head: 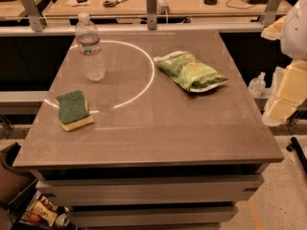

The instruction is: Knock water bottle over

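The water bottle [90, 48] is clear ribbed plastic with a white cap and a thin red-and-white label band. It stands upright at the far left of the brown table [158, 138], just inside a white ring of light. My arm, white with pale yellow parts, hangs at the right edge of the view, off the table. My gripper [282, 97] is there, far right of the bottle and touching nothing.
A green-topped yellow sponge [74, 110] lies near the table's left edge, in front of the bottle. A green chip bag [191, 71] lies right of centre. A small clear pump bottle [257, 84] stands off the table at the right. A rail and desk run behind.
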`<act>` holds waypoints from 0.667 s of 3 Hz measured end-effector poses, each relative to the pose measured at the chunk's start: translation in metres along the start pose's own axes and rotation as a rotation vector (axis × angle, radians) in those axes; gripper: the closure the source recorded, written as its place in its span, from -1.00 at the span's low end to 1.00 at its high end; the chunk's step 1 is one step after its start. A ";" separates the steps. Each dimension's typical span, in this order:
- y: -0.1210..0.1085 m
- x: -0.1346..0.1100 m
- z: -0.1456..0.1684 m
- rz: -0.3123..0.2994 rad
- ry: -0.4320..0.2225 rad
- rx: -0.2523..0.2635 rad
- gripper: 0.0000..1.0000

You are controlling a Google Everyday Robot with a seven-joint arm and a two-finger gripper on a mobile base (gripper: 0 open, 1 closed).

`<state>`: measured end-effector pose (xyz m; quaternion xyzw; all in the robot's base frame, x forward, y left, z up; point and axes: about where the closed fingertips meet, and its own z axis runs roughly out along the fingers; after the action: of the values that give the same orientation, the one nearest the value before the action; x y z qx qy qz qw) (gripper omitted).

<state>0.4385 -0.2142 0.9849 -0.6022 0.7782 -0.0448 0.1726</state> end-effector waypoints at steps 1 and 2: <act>0.000 0.000 0.000 0.000 0.000 0.000 -1.00; -0.002 -0.005 -0.001 0.002 -0.032 0.011 -1.00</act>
<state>0.4414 -0.2100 0.9875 -0.6012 0.7756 -0.0391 0.1884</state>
